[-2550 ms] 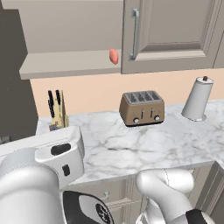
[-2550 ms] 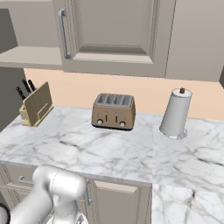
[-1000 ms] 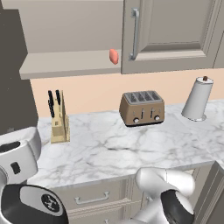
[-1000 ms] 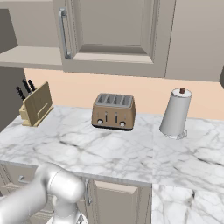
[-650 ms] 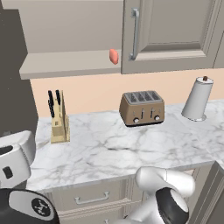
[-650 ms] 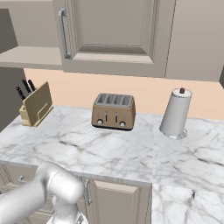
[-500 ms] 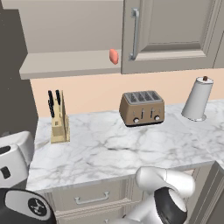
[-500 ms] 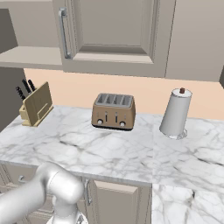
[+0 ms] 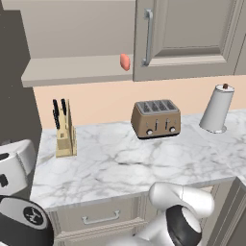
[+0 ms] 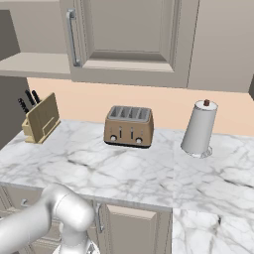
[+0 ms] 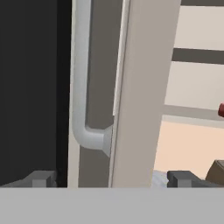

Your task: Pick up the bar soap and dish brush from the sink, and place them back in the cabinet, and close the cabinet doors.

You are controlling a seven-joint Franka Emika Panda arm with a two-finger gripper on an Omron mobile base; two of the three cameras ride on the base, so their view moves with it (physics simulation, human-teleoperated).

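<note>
One open cabinet door [image 11: 131, 87] was framed edge-on between the wide-open, empty pincer [image 11: 111, 178], seemingly lined up for pushing it shut.

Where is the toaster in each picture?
Left base view: the toaster sits at the back of the marble counter, right of middle.
Right base view: it sits left of middle, at the back of the counter.
Hand view: no toaster.
Shared landmark: the paper towel roll, standing to its right in both base views.
</note>
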